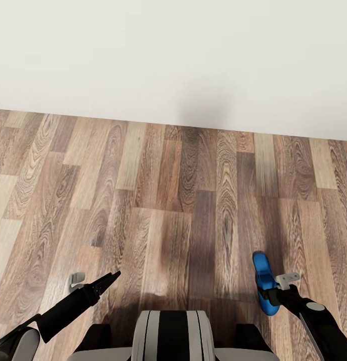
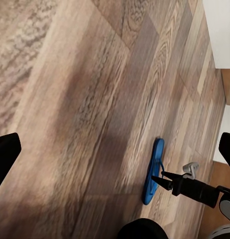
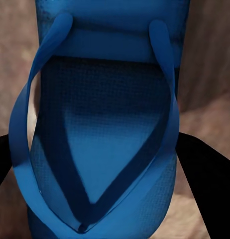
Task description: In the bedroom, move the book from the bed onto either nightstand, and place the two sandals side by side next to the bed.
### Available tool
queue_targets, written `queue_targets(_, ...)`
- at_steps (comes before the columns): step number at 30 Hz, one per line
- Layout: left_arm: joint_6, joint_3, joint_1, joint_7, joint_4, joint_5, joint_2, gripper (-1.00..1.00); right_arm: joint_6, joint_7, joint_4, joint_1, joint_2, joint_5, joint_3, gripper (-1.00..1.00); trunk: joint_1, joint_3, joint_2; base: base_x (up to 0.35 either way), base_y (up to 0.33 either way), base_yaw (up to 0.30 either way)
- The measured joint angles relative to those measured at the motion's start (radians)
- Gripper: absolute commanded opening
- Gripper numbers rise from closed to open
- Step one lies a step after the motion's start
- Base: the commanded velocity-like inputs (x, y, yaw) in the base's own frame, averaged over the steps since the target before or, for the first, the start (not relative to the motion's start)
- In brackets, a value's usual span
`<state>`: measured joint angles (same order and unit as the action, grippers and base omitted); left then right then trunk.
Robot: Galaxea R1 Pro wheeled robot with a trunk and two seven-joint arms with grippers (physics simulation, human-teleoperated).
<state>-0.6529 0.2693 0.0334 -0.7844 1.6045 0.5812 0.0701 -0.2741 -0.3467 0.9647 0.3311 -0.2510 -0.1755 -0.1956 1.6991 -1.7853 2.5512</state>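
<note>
Wood-plank floor (image 1: pixel 173 200) runs up to a white wall (image 1: pixel 173 55). At the left, the left gripper (image 1: pixel 109 279) hangs over bare boards with nothing in it; whether its jaws are parted or closed I cannot tell. At the right, the right gripper (image 1: pixel 266 295) is clenched around a blue sandal (image 1: pixel 263 281), its dark fingers (image 3: pixel 207 184) flanking the sole (image 3: pixel 102 149), sandal edge-on above the floor (image 2: pixel 153 172)
</note>
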Motion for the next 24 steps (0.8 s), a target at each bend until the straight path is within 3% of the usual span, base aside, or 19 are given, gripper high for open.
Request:
queue_targets(8,0.0,0.0,0.0,0.0,0.0,0.0,0.0,1.0,-0.005,0.019,0.001,0.0,0.0,0.005,-0.002,-1.0,0.0,0.0,0.0,0.0,0.0,0.0)
queue_targets(10,0.0,0.0,0.0,0.0,0.0,0.0,0.0,1.0,-0.01,0.021,0.002,0.0,-0.001,0.082,-0.002,-1.0,0.0,0.0,0.0,0.0,0.0,0.0)
queue_targets(12,0.0,0.0,0.0,0.0,0.0,0.0,0.0,1.0,-0.003,0.032,0.005,0.0,0.003,0.131,0.0,-1.0,0.0,0.0,0.0,0.0,0.0,0.0)
queue_targets(13,0.0,0.0,0.0,0.0,0.0,0.0,0.0,1.0,0.001,0.086,0.007,0.0,0.009,0.15,0.0,-1.0,0.0,0.0,0.0,0.0,0.0,0.0)
queue_targets(16,0.0,0.0,0.0,0.0,0.0,0.0,0.0,1.0,-0.005,0.136,0.007,0.0,0.012,0.166,0.001,-1.0,0.0,0.004,0.0,0.0,0.0,0.0)
queue_targets(24,0.0,0.0,0.0,0.0,0.0,0.0,0.0,1.0,-0.008,0.159,0.006,0.0,0.014,0.174,0.003,-1.0,-0.004,0.035,-0.002,0.0,0.0,0.0)
